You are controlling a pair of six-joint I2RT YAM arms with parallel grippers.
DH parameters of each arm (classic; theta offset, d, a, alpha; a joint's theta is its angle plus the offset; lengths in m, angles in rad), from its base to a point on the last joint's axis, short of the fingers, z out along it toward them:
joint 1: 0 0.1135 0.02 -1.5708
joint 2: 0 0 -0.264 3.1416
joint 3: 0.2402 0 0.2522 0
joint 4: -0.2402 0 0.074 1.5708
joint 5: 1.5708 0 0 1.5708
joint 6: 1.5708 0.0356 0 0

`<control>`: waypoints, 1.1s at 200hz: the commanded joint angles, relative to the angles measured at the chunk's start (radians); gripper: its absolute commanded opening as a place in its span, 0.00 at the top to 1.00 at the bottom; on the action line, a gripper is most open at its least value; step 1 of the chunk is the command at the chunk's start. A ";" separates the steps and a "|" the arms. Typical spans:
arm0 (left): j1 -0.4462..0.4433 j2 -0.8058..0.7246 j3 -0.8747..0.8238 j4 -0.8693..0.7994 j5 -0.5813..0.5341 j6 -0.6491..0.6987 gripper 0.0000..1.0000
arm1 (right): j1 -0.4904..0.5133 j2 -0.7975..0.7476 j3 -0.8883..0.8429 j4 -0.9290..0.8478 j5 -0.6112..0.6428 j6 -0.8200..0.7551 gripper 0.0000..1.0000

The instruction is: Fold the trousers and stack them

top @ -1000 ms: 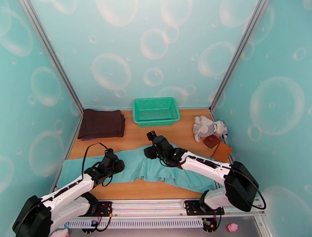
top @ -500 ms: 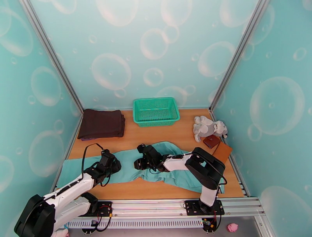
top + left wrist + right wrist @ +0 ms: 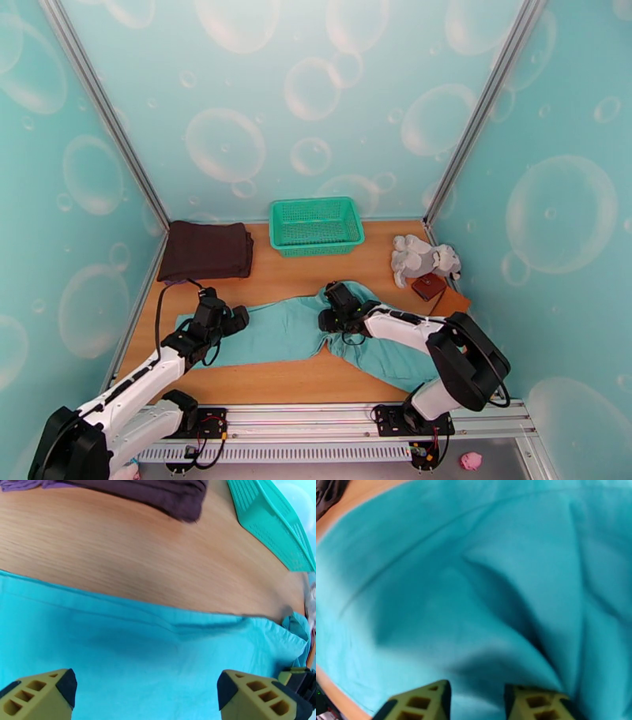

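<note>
You're looking at soft cloth on the trousers (image 3: pixel 268 335): matt teal, lightly creased, no sheen anywhere. The table (image 3: pixel 284 383) is light wood, smooth, its grain plain to see, with a low satin finish. The basket (image 3: pixel 316 246) is green plastic, moulded as a fine mesh, with a faint shine. The folded garment (image 3: pixel 205 251) is dark brown cloth, matt and thick-looking. The plush toy (image 3: pixel 423 259) is fuzzy grey-white fabric. On your left gripper (image 3: pixel 146 682) the fingers (image 3: pixel 252 695) are matt yellow-olive plastic with square cut-outs and black ends, and the right gripper (image 3: pixel 477 691) matches. The arm shells (image 3: pixel 134 387) read as glossy white plastic, the corner posts (image 3: pixel 103 118) as dull silver metal.
</note>
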 commanded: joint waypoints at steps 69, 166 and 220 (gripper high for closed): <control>0.505 -0.003 -0.003 -0.065 0.005 -0.023 0.02 | 0.115 -0.163 -0.096 0.468 -0.116 -0.303 0.41; 0.549 0.287 -0.064 -0.010 0.086 -0.075 0.17 | -0.052 -0.255 -0.268 0.604 -0.318 -0.266 0.35; 0.541 0.357 -0.058 0.056 0.198 -0.010 0.35 | -0.086 -0.236 -0.282 0.652 -0.409 -0.229 0.34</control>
